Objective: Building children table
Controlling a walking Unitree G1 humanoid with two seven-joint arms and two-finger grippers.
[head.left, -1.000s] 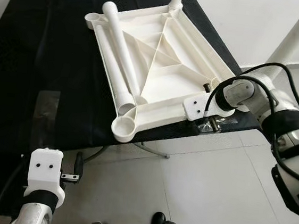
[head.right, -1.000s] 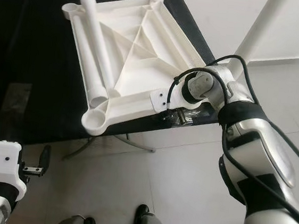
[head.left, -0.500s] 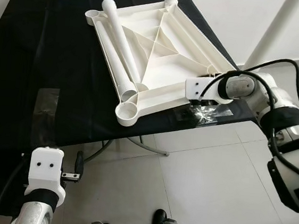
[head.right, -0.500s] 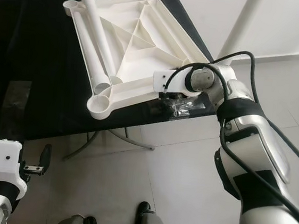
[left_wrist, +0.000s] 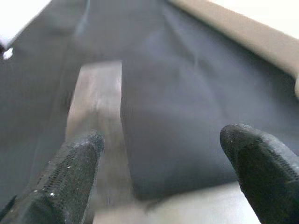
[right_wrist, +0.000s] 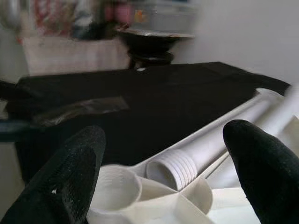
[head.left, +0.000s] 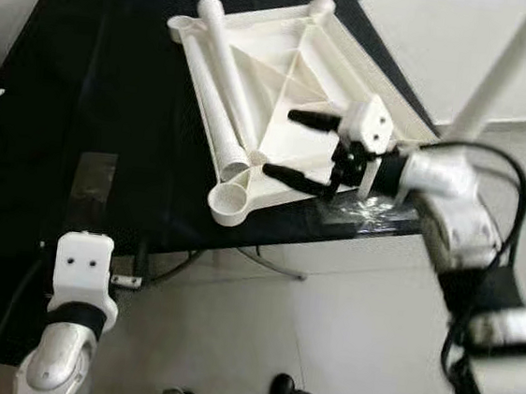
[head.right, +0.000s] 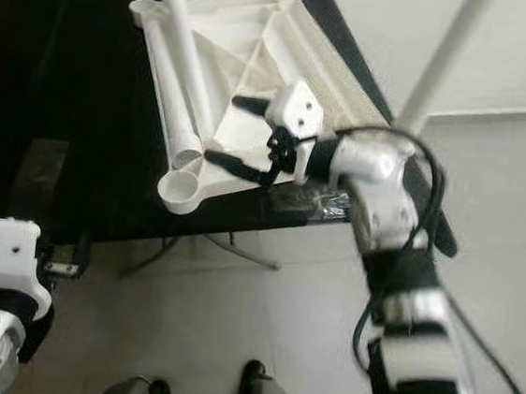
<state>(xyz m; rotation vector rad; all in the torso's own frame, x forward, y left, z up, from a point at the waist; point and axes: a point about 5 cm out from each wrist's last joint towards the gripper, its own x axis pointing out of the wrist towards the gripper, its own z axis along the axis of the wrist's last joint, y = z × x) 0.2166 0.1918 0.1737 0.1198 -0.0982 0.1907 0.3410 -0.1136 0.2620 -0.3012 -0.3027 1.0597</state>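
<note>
While the left gripper [head.left: 132, 277] hangs at the lower left by the near edge of the black-draped surface [head.left: 93, 113], its jaws parted and empty, the right gripper [head.left: 304, 147] hovers mid-frame over the upturned white plastic tabletop [head.left: 293, 87], jaws spread wide and holding nothing. One ribbed, square tabletop lies at the upper centre; two smooth white tube legs rest along its left side, one with its threaded end by a round corner socket [head.left: 229, 203]. One crinkled clear bag [head.left: 370, 208] lies beside the tabletop's near edge.
</note>
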